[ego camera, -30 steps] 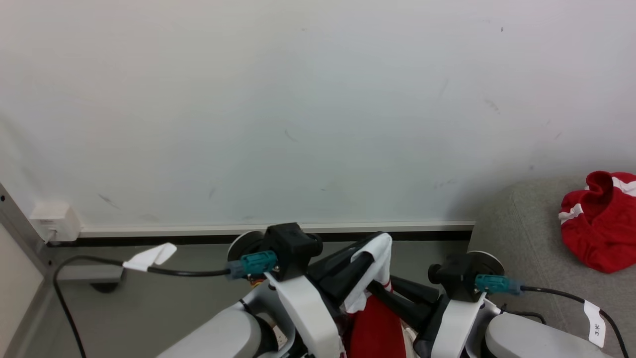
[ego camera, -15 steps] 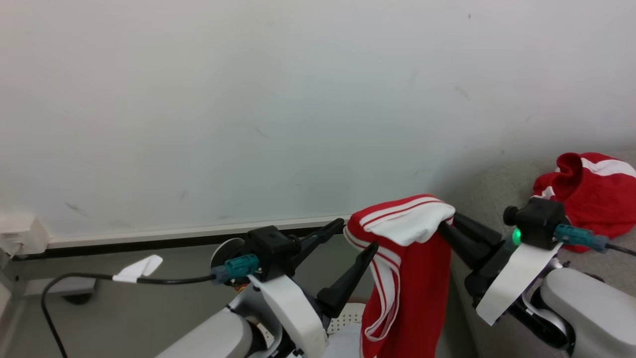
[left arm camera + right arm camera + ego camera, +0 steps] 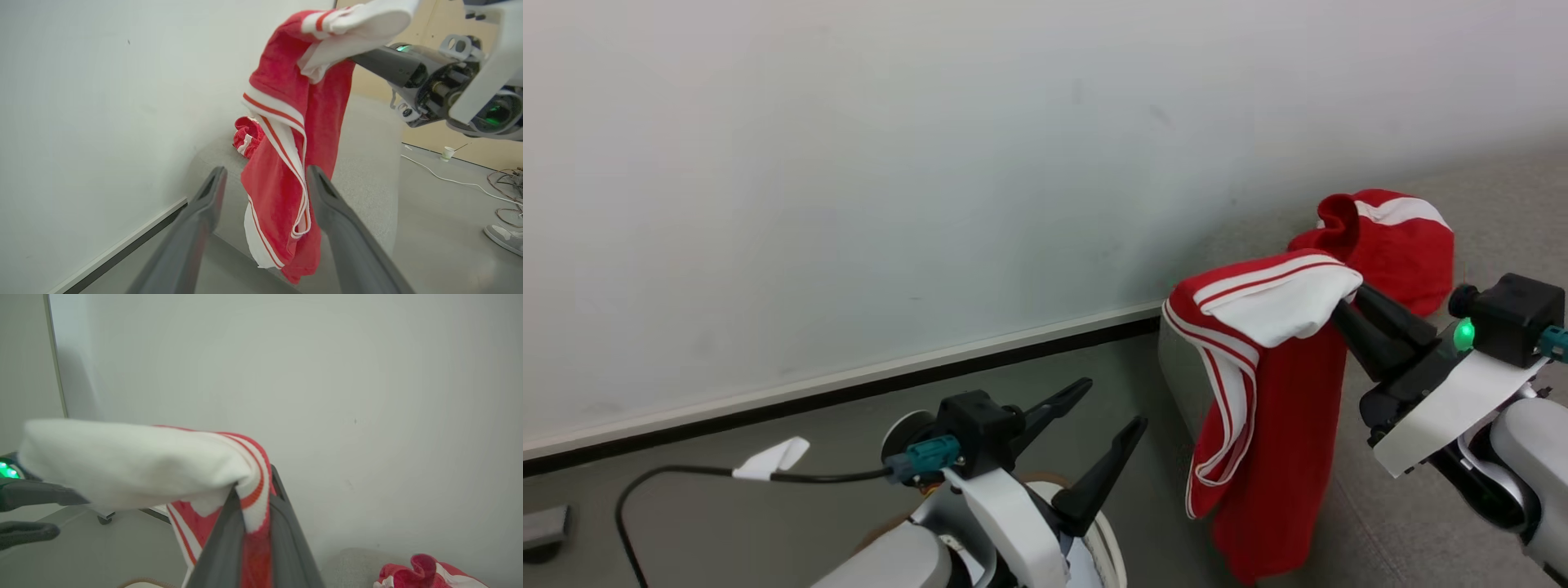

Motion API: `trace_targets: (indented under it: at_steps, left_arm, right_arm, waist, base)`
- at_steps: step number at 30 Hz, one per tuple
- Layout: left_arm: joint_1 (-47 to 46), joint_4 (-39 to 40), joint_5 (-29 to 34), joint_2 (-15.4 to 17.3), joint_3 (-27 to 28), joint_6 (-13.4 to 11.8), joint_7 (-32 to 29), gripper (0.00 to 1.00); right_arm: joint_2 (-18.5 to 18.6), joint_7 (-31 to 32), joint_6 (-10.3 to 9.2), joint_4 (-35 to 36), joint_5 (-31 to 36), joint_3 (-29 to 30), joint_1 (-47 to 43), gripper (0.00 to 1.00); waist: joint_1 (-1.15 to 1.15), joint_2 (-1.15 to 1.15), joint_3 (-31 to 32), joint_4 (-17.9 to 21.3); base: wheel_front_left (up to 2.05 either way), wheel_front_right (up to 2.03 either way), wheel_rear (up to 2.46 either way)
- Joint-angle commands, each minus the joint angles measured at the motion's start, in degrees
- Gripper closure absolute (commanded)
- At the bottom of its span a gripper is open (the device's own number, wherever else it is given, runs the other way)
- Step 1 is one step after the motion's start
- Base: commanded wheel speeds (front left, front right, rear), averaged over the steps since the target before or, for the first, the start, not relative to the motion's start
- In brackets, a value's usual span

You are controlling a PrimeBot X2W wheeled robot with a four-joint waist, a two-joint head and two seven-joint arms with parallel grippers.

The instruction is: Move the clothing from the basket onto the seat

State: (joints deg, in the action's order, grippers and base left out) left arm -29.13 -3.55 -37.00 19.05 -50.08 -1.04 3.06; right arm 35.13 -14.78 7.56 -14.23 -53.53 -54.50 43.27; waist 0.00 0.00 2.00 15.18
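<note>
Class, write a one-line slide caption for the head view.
Right gripper holds a red-and-white garment by the grey seat; left gripper open.

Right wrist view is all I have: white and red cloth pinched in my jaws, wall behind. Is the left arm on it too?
Observer: No. The left gripper has its jaws spread with nothing between them, apart from the garment, which the right gripper alone holds.
Operator: How much is dangling?
Observer: Most of it. It hangs down by the end of the seat, its lowest fold well below the seat's top edge.
Operator: Anyone close?
Observer: A shoe shows at the lower right of the left wrist view, beyond the seat.
</note>
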Motion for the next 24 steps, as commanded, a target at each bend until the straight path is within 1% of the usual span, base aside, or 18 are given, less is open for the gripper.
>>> trace_targets:
  at_steps: [1, 6, 9, 13, 17, 21, 24]
  left_arm:
    - [-0.21, -0.39, 0.3, 0.07, 0.16, 0.17, 0.45, 0.0]
    - [-0.6, -0.91, 0.35, -0.7, -0.32, 0.37, 1.0, 0.0]
    - [-0.89, -0.78, 0.39, -0.76, -0.46, 0.46, 0.99, 0.0]
    - [-1.91, -0.08, 0.91, -0.06, -0.27, 0.51, 0.69, 0.0]
    - [-4.06, 1.38, 1.6, 1.01, 0.21, 0.99, 0.19, 0.0]
    - [-6.25, 2.69, 2.14, 1.98, 0.93, 1.52, -0.15, 0.0]
    - [-8.15, 3.62, 2.82, 2.62, 1.18, 2.02, -0.32, 0.0]
  right_arm:
    - [0.45, -0.35, -0.15, 0.43, 0.47, 0.76, -0.72, 1.0]
    - [0.79, 0.36, -0.15, 1.23, 1.92, 3.36, -1.39, 1.0]
    - [0.76, 0.62, -0.15, 0.35, 3.43, 6.24, -1.47, 1.0]
    - [-0.88, 1.31, -0.15, -2.16, 6.78, 11.28, 0.56, 1.0]
    - [-3.11, 1.89, -0.15, -6.7, 12.26, 19.84, 5.53, 1.0]
    - [-5.75, 2.57, -0.15, -12.42, 19.0, 30.78, 12.74, 1.0]
    - [-6.21, 3.64, -0.15, -16.96, 25.24, 40.16, 20.14, 1.0]
  waist:
    - [0.0, 0.0, -0.85, 1.76]
    - [0.0, 0.0, -1.82, 3.0]
    - [0.0, 0.0, -2.98, 3.0]
    - [0.0, 0.0, -6.34, 2.25]
    - [0.0, 0.0, -11.71, 0.22]
    - [0.0, 0.0, -17.27, -2.56]
    - [0.0, 0.0, -21.43, -5.1]
  base:
    - [0.0, 0.0, 0.0]
    - [0.0, 0.0, 0.0]
    - [0.0, 0.0, 0.0]
    - [0.0, 0.0, 0.0]
    - [0.0, 0.0, 0.0]
    - [0.0, 0.0, 0.0]
    - [0.0, 0.0, 0.0]
